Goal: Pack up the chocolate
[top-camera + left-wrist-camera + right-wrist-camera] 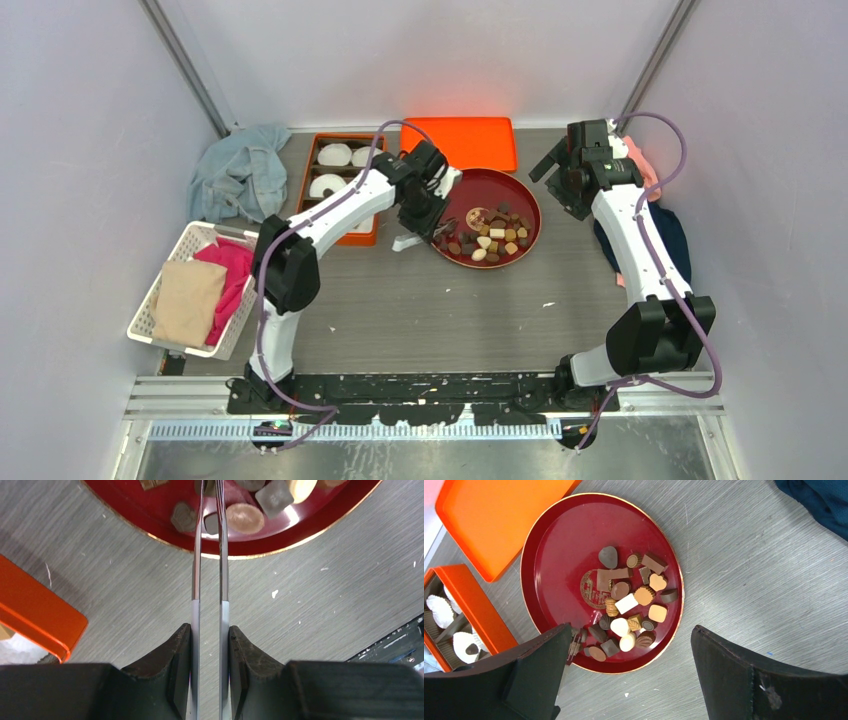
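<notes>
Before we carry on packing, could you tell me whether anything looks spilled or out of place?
Nothing looks spilled: one chocolate sits in a white cup in the orange box, and the rest lie on the red plate. Only small white flecks dot the table beside it, like crumbs or chips.

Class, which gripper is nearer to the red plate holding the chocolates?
Left. The left gripper sits at the red plate's left rim, its tweezers reaching among the chocolates; the right gripper hovers open, off the plate's right side.
</notes>
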Action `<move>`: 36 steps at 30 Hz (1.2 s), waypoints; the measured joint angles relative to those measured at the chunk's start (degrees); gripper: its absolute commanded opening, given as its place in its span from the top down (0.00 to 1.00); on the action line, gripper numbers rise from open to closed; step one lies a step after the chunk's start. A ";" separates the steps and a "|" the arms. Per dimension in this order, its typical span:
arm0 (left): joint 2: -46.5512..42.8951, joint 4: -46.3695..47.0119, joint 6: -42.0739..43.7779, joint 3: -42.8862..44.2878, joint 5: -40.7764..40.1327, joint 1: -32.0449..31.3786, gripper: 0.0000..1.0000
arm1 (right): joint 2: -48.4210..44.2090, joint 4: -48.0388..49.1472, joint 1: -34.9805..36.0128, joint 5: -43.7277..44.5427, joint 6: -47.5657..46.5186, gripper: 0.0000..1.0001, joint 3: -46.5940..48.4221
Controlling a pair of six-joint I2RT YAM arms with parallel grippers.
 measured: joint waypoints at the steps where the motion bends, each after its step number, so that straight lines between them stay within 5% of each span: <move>1: 0.72 -0.02 -0.02 0.92 0.07 0.00 0.77 | 0.02 0.00 0.00 0.00 0.00 0.05 0.00; 19: 3.10 -0.68 1.77 5.01 -0.48 -0.02 0.65 | 0.00 0.00 0.00 0.00 -0.02 0.05 0.00; 36: 0.81 -4.24 3.56 2.32 -1.14 -0.07 0.63 | 0.00 0.00 0.00 -0.02 0.00 0.05 0.00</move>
